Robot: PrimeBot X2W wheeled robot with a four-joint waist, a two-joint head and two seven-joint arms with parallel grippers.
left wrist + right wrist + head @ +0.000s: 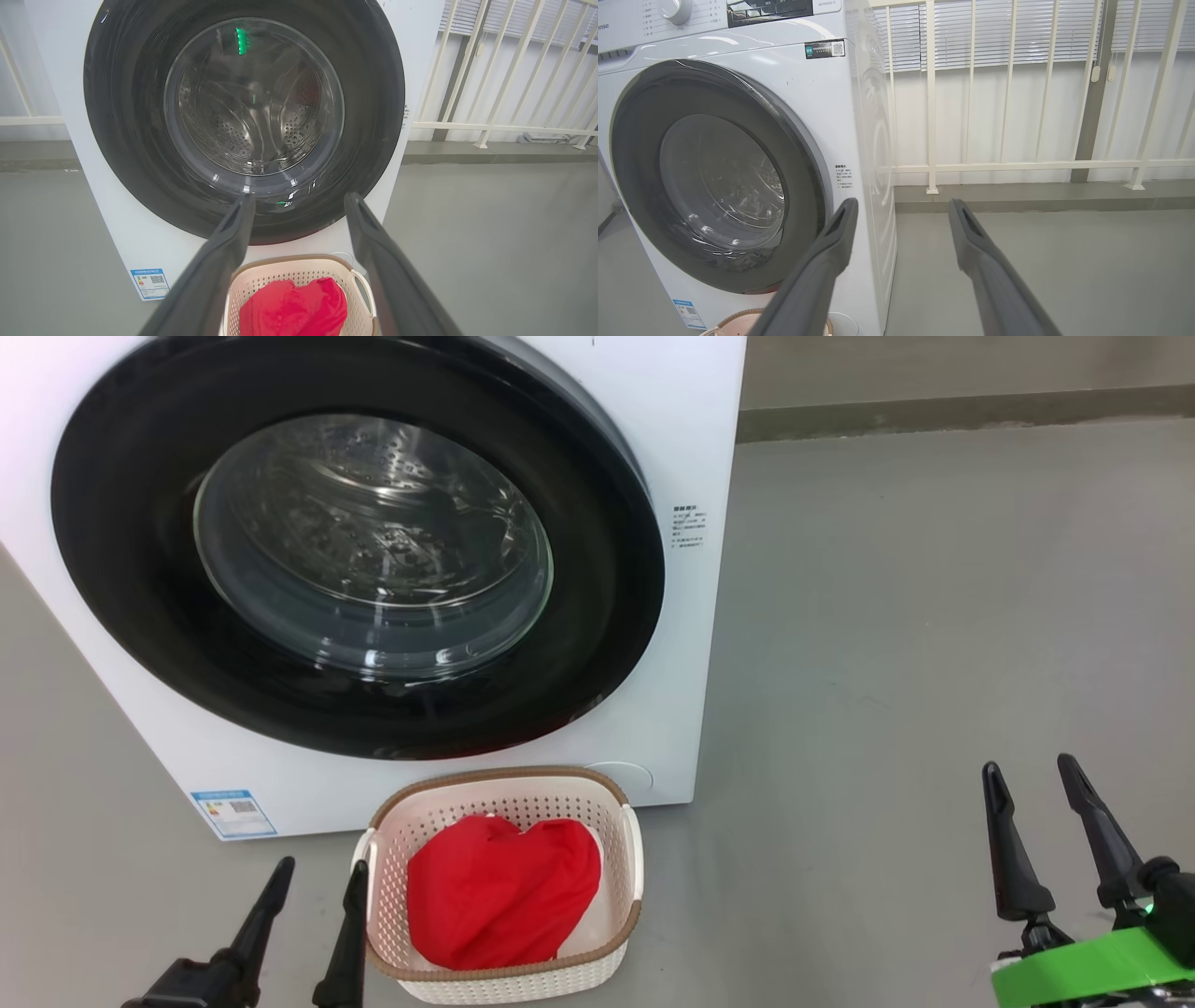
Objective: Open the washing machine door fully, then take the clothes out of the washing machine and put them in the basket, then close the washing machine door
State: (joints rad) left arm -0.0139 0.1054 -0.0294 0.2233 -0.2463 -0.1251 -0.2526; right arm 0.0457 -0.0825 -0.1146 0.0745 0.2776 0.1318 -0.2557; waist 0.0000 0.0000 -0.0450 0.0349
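Observation:
The white washing machine stands ahead with its door shut flat against the front; through the glass the steel drum looks bare. In front of it on the floor sits the cream basket with red clothes heaped inside. My left gripper is open at the basket's left edge, nothing between its fingers. My right gripper is open over the floor far to the right, holding nothing. The left wrist view faces the door, the basket and the clothes. The right wrist view sees the door at an angle.
Grey floor spreads to the right of the machine. A white railing with blinds behind it runs along the back wall on a low kerb. A blue label marks the machine's lower left corner.

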